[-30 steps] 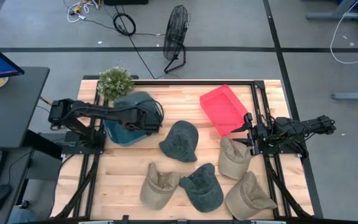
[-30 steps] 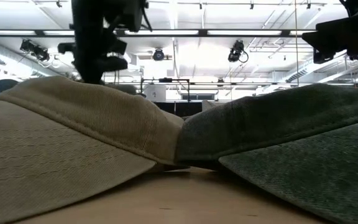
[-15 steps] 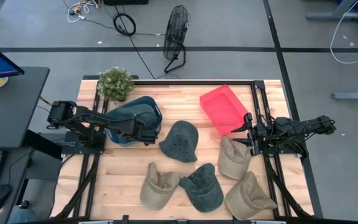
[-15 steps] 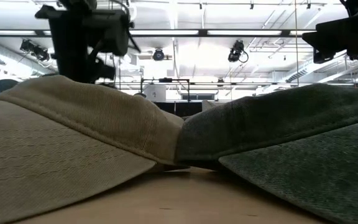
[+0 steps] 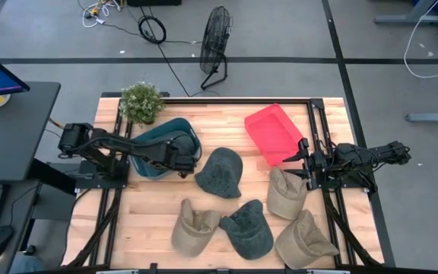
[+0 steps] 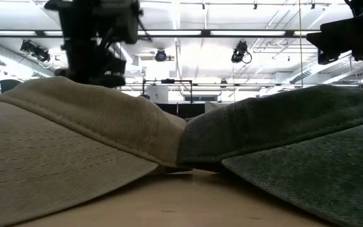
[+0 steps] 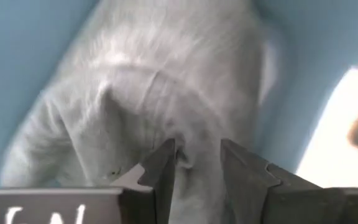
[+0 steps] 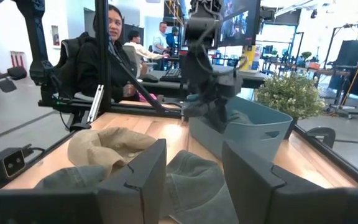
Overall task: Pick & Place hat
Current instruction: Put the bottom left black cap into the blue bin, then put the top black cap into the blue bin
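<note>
A grey hat (image 7: 166, 93) lies in the blue bin (image 5: 160, 142) at the table's far left. My left gripper (image 5: 179, 160) reaches down into the bin at its right end and is open. A ridge of the hat's cloth stands between its fingers in the left wrist view. My right gripper (image 5: 304, 160) waits open at the table's right edge, above a tan hat (image 5: 286, 195). Several more hats lie on the table: a dark one (image 5: 220, 173), a tan one (image 5: 196, 227), a dark one (image 5: 248, 228) and a tan one (image 5: 304, 240). My left gripper comes from above with its fingers (image 7: 164, 171) on either side of a raised fold of the hat (image 7: 197, 163). Whether they touch the cloth I cannot tell. The hat rests in the bin, against its blue wall (image 7: 17, 56).
A red tray (image 5: 274, 133) stands at the far right and a potted plant (image 5: 141, 101) at the far left corner behind the bin. Black rails run along both table sides. People sit beyond the table (image 8: 104, 56) in the right wrist view.
My left gripper has gone down into the bin and a little toward the table's near edge. The hat, which it held over the bin and which covered the rim, now lies inside, and the bin's rim shows again.
</note>
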{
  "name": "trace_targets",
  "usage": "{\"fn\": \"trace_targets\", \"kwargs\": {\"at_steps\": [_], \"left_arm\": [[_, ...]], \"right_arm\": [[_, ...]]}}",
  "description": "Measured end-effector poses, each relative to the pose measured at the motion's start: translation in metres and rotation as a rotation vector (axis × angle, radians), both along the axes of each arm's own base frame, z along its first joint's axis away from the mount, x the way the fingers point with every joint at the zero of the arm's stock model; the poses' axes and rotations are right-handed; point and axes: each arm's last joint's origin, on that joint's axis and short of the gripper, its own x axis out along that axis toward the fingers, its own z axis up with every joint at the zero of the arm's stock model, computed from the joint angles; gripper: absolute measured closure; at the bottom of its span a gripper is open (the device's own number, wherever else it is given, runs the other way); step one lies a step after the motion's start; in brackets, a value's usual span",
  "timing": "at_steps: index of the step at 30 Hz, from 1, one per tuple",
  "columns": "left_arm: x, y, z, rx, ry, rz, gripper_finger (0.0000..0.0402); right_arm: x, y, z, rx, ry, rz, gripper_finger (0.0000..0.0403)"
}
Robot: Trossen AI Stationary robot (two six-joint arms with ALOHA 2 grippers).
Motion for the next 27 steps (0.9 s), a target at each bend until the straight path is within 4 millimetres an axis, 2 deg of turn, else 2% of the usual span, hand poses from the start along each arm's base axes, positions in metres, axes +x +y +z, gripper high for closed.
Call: {"fn": "trace_targets", "kwargs": {"at_steps": [7,13,19,22,27], "left_arm": [[0.020,-0.002,0.031,0.025,-0.072,-0.110,0.0270],[0.043,-0.008,0.037,0.051,-0.188,-0.386,0.0270],[0.066,-0.026,0.033,0.087,-0.231,-0.757,0.0270],[0.073,-0.027,0.024,0.083,-0.221,-0.821,0.0263],[0.087,-0.021,0.009,0.119,-0.211,-0.860,0.0215]], "right_arm": [[0.000,-0.001,0.004,0.059,-0.036,-0.011,0.0243],[0.002,0.000,0.003,0.068,-0.015,-0.019,0.0243],[0.005,0.000,-0.002,0.055,0.037,-0.020,0.0243],[0.006,0.001,-0.005,0.047,0.074,-0.021,0.0243],[0.007,0.001,-0.007,0.043,0.091,-0.022,0.0243]]}}
